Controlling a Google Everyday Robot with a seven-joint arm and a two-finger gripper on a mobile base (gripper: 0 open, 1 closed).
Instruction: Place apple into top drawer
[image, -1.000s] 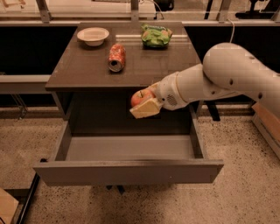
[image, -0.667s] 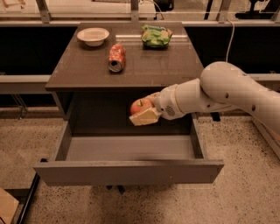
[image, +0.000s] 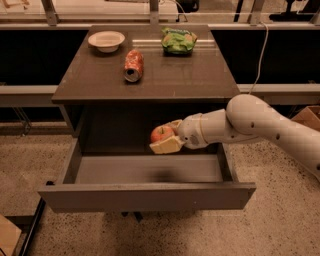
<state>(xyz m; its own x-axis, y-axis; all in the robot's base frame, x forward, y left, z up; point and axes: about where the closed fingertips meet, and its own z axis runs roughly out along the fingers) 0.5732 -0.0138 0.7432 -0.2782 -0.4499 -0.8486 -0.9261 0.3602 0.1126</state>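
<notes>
My gripper (image: 168, 141) clutches the apple (image: 160, 133) above the top drawer (image: 145, 197), near its 12 o'clock edge. The apple looks hard, smooth, maybe slippery; I hold its round middle.

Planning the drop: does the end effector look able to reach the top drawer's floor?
Probably yes: the end effector, gripping the apple, hangs above the open top drawer, with nothing between.

Your gripper (image: 166, 141) holds the apple (image: 160, 133) over the drawer (image: 145, 197). Under it you have open room down to the drawer floor. The tabletop (image: 165, 80) sits just above.
</notes>
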